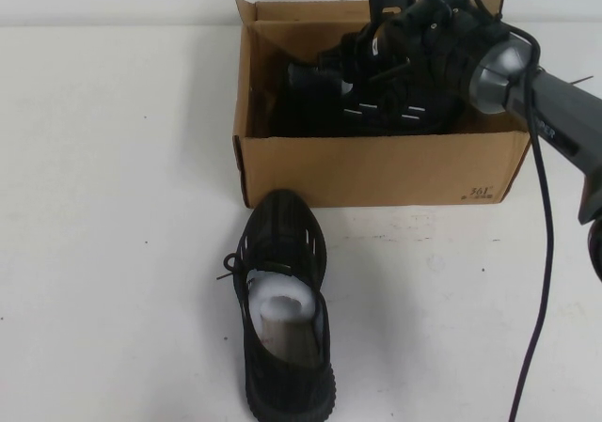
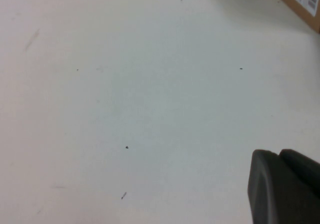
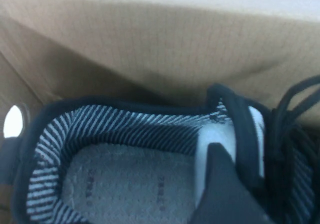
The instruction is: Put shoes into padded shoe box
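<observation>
One black knit shoe [image 1: 282, 319] lies on the white table in front of the brown cardboard box [image 1: 376, 168], its toe towards the box and white stuffing showing. The other shoe [image 1: 376, 112] is inside the box. My right gripper [image 1: 381, 70] reaches into the box and is open at this shoe's collar. In the right wrist view one finger [image 3: 220, 184] sits inside the shoe [image 3: 125, 174] against the white stuffing, and the other finger is hidden. My left gripper [image 2: 280, 156] is out of the high view; it hovers shut and empty over bare table.
The box's inner wall [image 3: 150, 49] is close behind the shoe inside, with a round hole [image 3: 13, 120] in a side wall. A box corner with a label [image 2: 300, 2] shows in the left wrist view. The right arm's cable [image 1: 544, 253] hangs over the table.
</observation>
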`<state>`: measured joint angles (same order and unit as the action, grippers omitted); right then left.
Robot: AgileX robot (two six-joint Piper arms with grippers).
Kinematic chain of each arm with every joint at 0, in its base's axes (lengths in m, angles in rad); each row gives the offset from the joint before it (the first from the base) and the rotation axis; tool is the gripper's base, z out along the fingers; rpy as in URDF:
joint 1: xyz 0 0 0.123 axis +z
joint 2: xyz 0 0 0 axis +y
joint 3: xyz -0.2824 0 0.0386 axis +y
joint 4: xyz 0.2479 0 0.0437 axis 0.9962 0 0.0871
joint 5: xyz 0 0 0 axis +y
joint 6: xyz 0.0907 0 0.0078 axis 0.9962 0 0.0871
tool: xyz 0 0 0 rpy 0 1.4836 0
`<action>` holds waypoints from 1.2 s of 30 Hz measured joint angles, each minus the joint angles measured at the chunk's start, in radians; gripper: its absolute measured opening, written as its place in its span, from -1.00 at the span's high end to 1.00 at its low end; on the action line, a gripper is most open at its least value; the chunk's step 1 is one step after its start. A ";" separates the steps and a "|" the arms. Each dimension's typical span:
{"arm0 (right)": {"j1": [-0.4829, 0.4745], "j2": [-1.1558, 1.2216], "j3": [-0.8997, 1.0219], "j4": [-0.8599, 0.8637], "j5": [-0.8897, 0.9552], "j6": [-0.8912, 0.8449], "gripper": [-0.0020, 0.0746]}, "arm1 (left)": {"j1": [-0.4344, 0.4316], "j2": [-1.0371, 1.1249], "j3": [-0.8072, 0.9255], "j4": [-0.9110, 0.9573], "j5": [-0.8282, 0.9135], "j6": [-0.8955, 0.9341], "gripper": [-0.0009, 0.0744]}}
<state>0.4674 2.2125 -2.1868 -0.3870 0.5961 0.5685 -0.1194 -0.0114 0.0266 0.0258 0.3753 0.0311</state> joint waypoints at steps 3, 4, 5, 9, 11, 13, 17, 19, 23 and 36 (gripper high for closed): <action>0.006 -0.032 0.000 0.000 0.046 0.003 -0.01 | 0.000 0.000 0.000 0.000 0.000 0.000 0.99; 0.010 -0.045 0.000 -0.002 0.076 0.003 -0.01 | 0.000 0.000 0.000 0.000 0.000 0.000 0.99; 0.011 -0.060 0.000 -0.002 0.109 0.003 -0.01 | 0.000 0.000 0.000 0.000 0.000 0.000 0.99; 0.034 -0.139 0.000 -0.007 0.238 -0.001 -0.01 | 0.000 0.000 0.000 0.000 0.000 0.000 0.99; 0.050 -0.182 0.000 -0.007 0.301 -0.012 0.01 | 0.000 0.000 0.000 0.000 0.000 0.000 0.99; 0.069 -0.233 0.002 -0.016 0.371 -0.033 0.17 | 0.000 0.000 0.000 0.000 0.000 0.000 0.99; 0.106 -0.344 0.045 -0.033 0.452 -0.062 0.76 | 0.000 0.000 0.000 0.000 0.000 0.000 0.99; 0.121 -0.416 0.108 -0.032 0.449 -0.075 0.96 | 0.000 0.000 0.000 0.000 0.000 0.000 0.99; 0.146 -0.554 0.248 -0.045 0.445 -0.082 0.96 | 0.000 0.000 0.000 0.000 0.000 0.000 0.99; 0.273 -0.962 0.683 -0.074 0.461 -0.085 0.96 | 0.000 0.000 0.000 0.000 0.000 0.000 0.99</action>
<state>0.7408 1.2505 -1.5041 -0.4605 1.0567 0.4839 -0.1194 -0.0114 0.0266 0.0258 0.3753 0.0311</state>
